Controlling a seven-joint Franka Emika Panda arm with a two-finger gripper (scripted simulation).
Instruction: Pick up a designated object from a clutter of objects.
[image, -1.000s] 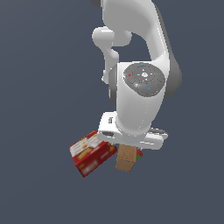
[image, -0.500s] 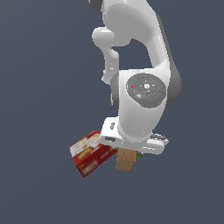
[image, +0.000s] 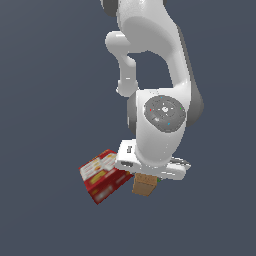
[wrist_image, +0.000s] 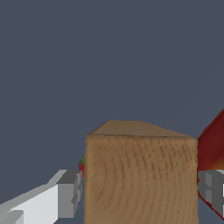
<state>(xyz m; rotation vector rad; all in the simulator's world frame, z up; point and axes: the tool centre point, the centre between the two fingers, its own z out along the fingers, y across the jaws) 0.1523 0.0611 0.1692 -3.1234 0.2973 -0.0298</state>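
Observation:
The designated object, a plain tan wooden block (image: 144, 185), stands just to the exterior view's right of the flat red printed box (image: 102, 175). The arm's white hand (image: 151, 167) sits directly over the block and hides its top. In the wrist view the block (wrist_image: 140, 175) fills the space between my gripper's (wrist_image: 140, 190) two grey fingers (wrist_image: 68, 194), with a thin gap on each side. The gripper is open and straddles the block. A sliver of the tiny red strawberry (wrist_image: 82, 163) peeks out beside one finger.
The red box (wrist_image: 212, 148) lies close against the block on one side, right by the other finger (wrist_image: 211, 186). The clutter rests on a plain dark grey-blue floor (image: 45, 125). The big white arm (image: 155, 75) towers above it.
The arm has come down a little, so the hand now sits lower over the block. The block and the red box have not moved.

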